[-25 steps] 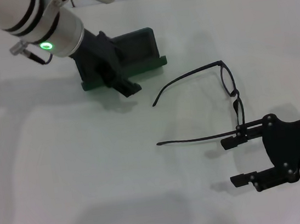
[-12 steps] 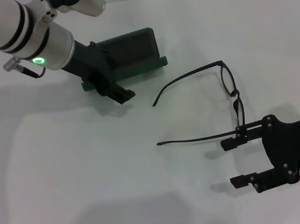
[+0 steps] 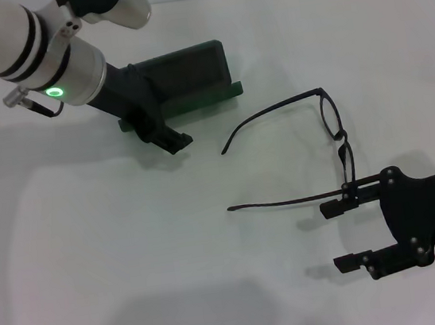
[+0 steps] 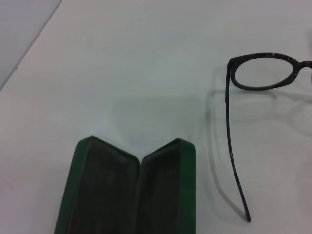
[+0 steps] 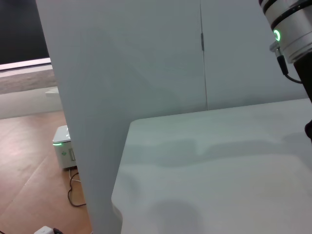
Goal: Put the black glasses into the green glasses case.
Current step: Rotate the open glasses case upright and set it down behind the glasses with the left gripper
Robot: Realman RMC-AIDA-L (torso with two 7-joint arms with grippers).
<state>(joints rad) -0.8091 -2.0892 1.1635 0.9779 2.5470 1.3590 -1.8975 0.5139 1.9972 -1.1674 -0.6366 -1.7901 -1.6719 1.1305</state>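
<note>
Now your right tool (image 3: 345,233) hovers above the table (image 3: 132,246) with its fingers spread and nothing between them; the black glasses (image 3: 333,127) lie unfolded just beyond it, one temple touching its upper finger. Your left tool (image 3: 168,137), state unclear, hovers at the open green glasses case (image 3: 194,73).

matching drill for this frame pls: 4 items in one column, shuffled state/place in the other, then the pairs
Items
1. green glasses case
2. black glasses
3. left gripper
4. right gripper

States
A. fingers spread, beside one temple arm
B. lying on the table, temple arms unfolded
C. open, dark lining showing
D. low at the case's near edge

Pairs: 1-C, 2-B, 3-D, 4-A
</note>
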